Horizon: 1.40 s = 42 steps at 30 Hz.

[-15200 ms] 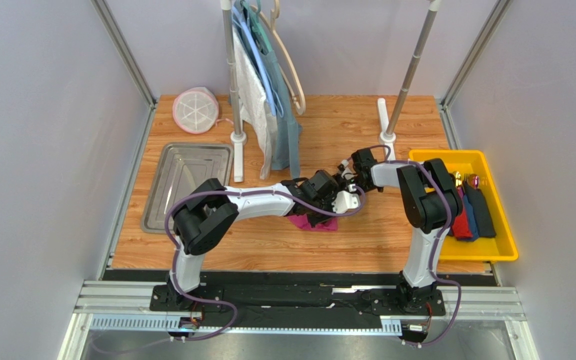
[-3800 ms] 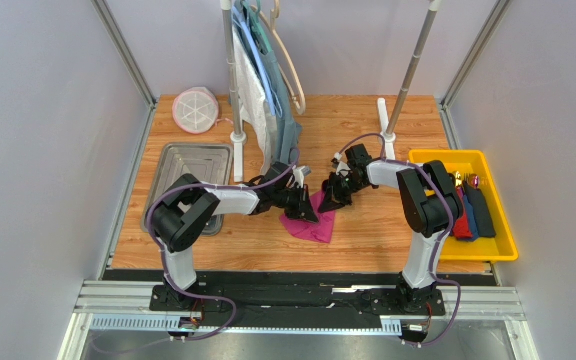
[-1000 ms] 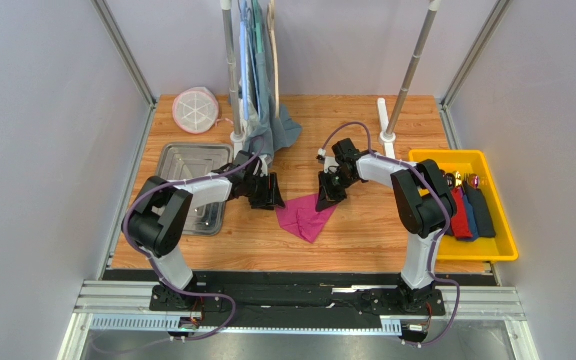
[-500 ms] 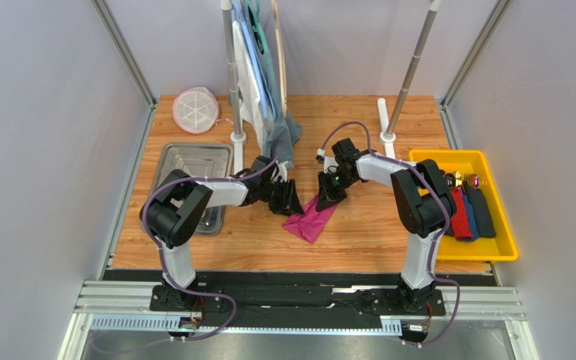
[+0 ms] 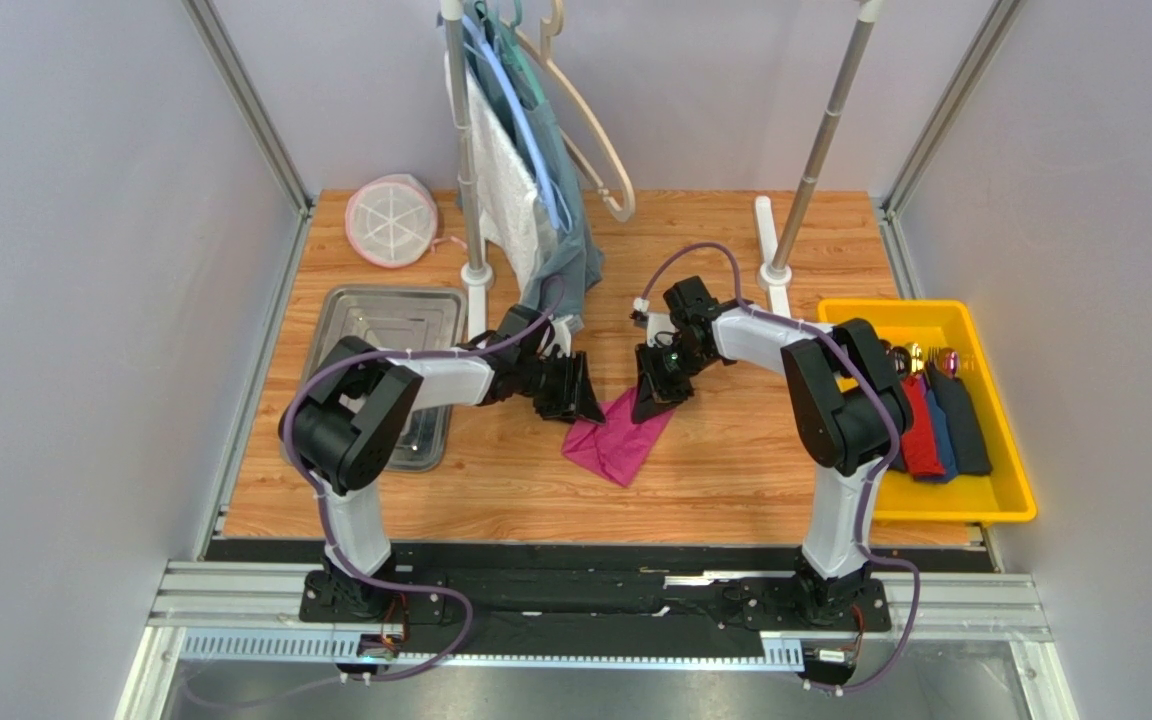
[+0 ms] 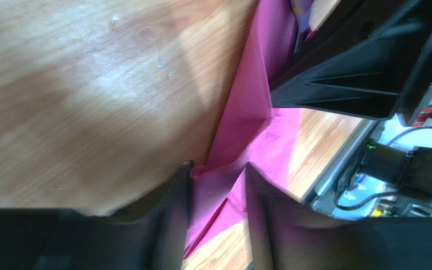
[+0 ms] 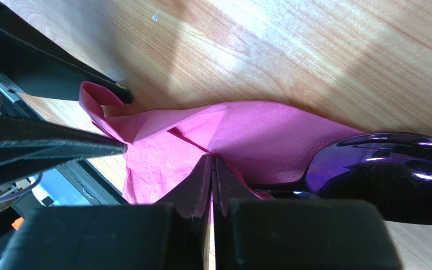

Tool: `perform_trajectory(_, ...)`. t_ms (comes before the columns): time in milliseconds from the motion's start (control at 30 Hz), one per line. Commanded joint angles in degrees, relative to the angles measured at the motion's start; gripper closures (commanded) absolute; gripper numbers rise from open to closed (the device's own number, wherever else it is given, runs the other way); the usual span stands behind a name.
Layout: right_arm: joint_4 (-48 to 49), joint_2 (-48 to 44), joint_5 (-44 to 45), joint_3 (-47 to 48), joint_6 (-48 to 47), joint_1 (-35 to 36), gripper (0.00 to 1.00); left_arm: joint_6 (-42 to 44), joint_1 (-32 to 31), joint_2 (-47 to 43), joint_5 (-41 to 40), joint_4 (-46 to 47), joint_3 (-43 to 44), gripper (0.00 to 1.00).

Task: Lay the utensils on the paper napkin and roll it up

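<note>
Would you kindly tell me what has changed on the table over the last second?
The left gripper moved a little to the right at the paper napkin; its fingers straddle a raised fold. The napkin narrowed a little. The hanging clothes swayed. The right gripper stayed at the napkin's far corner; the yellow bin is unchanged.

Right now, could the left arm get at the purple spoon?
Probably not easily. The spoon lies at the paper napkin's far side, with the right gripper between it and the left gripper, whose jaws straddle a napkin fold.
</note>
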Motion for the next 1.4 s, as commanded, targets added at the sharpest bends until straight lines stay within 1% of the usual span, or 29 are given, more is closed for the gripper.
perform_trajectory(0, -1.12, 3.9, 7.9, -2.22, -3.64, 0.95, 0.98, 2.9, 0.19, 0.42, -1.39, -3.7, 0.28, 0.64)
perform_trajectory(33, -1.11, 3.81, 7.9, -2.22, -3.64, 0.86, 0.98, 2.72, 0.19, -0.28, -0.94, -3.18, -0.07, 0.69)
perform_trajectory(67, -1.03, 3.98, 7.81, -2.3, -3.64, 0.86, 0.98, 2.46, 0.01, -1.16, -0.59, -2.04, -0.77, 0.79)
perform_trajectory(167, -0.94, 3.99, 7.81, -2.31, -3.47, 0.95, 0.98, 2.19, -0.6, -4.94, 0.55, -1.32, -1.3, 0.89)
perform_trajectory(300, -0.5, 4.16, 7.64, -2.22, -2.68, 0.95, 0.98, 0.53, -2.18, -6.44, 3.18, -1.32, -0.69, 0.96)
perform_trajectory(367, -0.41, 4.16, 7.64, -2.22, -2.15, 0.86, 0.99, -1.49, -3.23, -6.18, 3.72, 1.39, -0.43, 0.99)
perform_trajectory(567, 0.03, 3.9, 7.55, -2.57, -1.01, 0.95, 0.99, -5.89, -5.96, -4.24, 3.98, 3.6, 1.24, 1.0)
perform_trajectory(800, 0.12, 3.64, 7.9, -2.39, -0.39, 1.04, 0.99, -8.79, -8.86, -0.2, 2.76, 4.92, 1.86, 1.0)
perform_trajectory(900, 0.2, 3.2, 7.55, -2.74, 0.05, 0.95, 0.99, -8.89, -9.3, 2.26, 1.26, 3.95, 1.86, 1.0)
perform_trajectory(1100, -1.11, 0.74, 5.36, -1.78, 0.67, 0.86, 0.98, -7.91, -9.3, 5.51, -3.75, -2.1, 2.74, 1.0)
perform_trajectory(1233, -4.61, -2.42, 2.98, 0.94, 0.76, 0.16, 0.92, -8.79, -8.95, 6.39, -5.59, -3.69, 2.47, 1.0)
perform_trajectory(1367, -7.97, -6.2, 0.0, 3.14, 1.28, -3.17, 0.9, -8.62, -8.69, 6.48, -5.77, -4.4, 2.91, 1.0)
